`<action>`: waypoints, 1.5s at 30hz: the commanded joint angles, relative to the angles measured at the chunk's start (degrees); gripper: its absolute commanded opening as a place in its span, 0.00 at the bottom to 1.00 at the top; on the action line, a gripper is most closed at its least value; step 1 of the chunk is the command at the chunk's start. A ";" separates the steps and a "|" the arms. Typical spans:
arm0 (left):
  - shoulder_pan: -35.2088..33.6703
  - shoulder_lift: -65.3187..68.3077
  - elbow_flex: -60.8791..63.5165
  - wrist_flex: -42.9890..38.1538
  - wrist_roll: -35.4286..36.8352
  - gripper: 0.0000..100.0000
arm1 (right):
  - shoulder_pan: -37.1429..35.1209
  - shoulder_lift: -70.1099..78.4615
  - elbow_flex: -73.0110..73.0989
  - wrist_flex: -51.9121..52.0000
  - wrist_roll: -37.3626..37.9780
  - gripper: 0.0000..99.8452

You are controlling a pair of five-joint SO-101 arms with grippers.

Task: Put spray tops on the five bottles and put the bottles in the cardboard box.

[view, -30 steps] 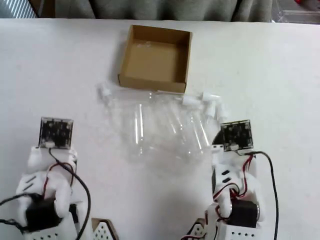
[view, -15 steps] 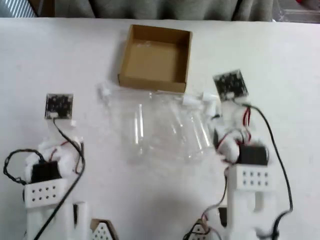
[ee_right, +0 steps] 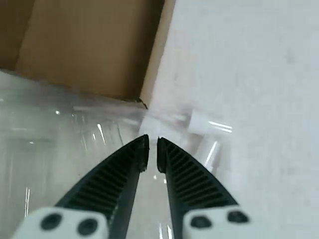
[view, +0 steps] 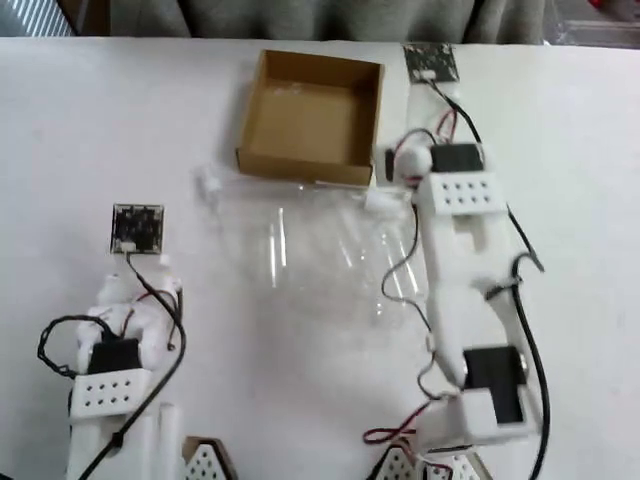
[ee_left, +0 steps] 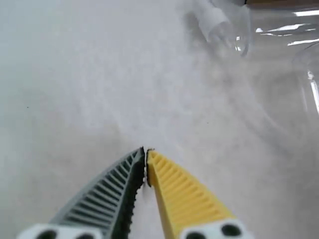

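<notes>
Several clear plastic bottles (view: 330,255) lie side by side on the white table, just in front of the open cardboard box (view: 312,117). Small white spray tops (view: 210,183) sit at the ends of the row nearest the box, another spray top (view: 378,200) at its right. My right arm stretches out to the box's right front corner. Its gripper (ee_right: 152,142) is shut, hanging over the bottles beside a white cap (ee_right: 199,122) and the box (ee_right: 84,45). My left gripper (ee_left: 145,152) is shut over bare table, short of a capped bottle (ee_left: 219,27).
The left arm's base stands at the front left, its wrist board (view: 137,228) left of the bottles. Loose cables (view: 530,340) trail along the right arm. A wooden piece (view: 205,460) lies at the front edge. Open table lies left and right of the box.
The right arm has moved forward from the right end of the bottles to the box's right corner. The left arm has come down and edged slightly towards the bottles.
</notes>
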 commanded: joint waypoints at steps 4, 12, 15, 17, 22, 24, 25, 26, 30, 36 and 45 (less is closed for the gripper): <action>0.57 -1.01 -0.26 -1.32 0.70 0.04 | -2.77 17.19 -26.11 7.16 -0.97 0.02; 0.57 -1.27 0.44 -1.49 0.97 0.16 | -2.24 36.97 -52.57 15.16 -0.97 0.14; 0.57 -1.27 0.53 -1.67 0.79 0.16 | -2.33 42.24 -61.45 17.45 -0.97 0.18; 0.57 -1.27 0.53 -1.58 0.79 0.16 | -2.24 45.41 -65.85 17.71 -0.97 0.17; 0.57 -1.27 0.62 -1.49 0.79 0.16 | -2.68 53.49 -70.86 17.54 -0.97 0.16; 0.57 -1.27 0.62 -1.49 0.79 0.16 | -3.03 56.31 -72.88 17.19 -0.97 0.16; 0.57 -1.27 0.62 -1.49 0.79 0.16 | -3.38 57.45 -73.76 17.27 -0.97 0.16; 0.57 -1.27 0.70 -1.49 0.70 0.16 | -3.74 58.51 -74.55 17.54 -0.62 0.16; 0.57 -1.27 0.79 -1.49 0.70 0.16 | -5.05 60.70 -75.34 19.21 -0.26 0.04; 0.57 -1.27 0.79 -1.49 0.70 0.16 | -6.55 60.79 -75.34 24.13 12.75 0.01; 0.57 -1.27 0.79 -1.58 0.70 0.16 | -4.79 56.92 -76.13 34.59 23.47 0.02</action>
